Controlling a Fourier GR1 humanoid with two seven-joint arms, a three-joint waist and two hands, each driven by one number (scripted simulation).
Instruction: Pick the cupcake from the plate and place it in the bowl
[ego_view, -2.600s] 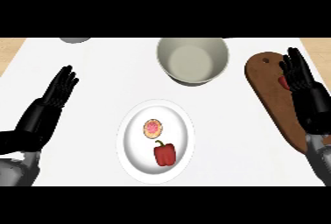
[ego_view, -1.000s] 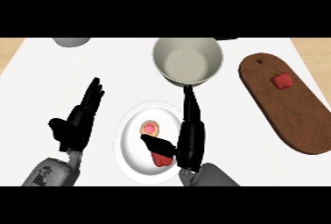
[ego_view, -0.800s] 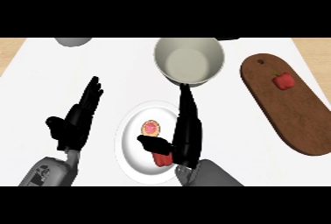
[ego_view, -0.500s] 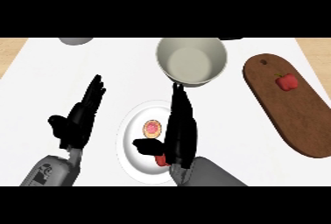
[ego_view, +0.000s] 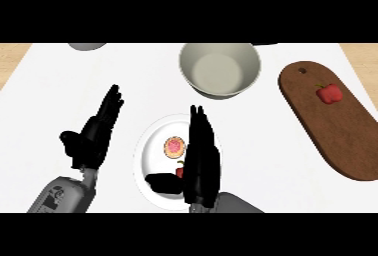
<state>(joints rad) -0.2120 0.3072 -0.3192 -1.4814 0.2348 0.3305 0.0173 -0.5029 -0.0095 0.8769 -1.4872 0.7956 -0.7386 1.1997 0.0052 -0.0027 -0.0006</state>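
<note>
Left hand (ego_view: 92, 137) open; right hand (ego_view: 199, 160) extended flat.

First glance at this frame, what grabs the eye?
The right hand dominates: fingers straight, stretched over the white plate at centre, just right of the pink-topped cupcake. The empty bowl sits beyond the plate, and a brown cutting board with a small red item lies at the right. The left hand rests open left of the plate.

One head view looks steeply down, close above the white counter (ego_view: 66, 80).
</note>
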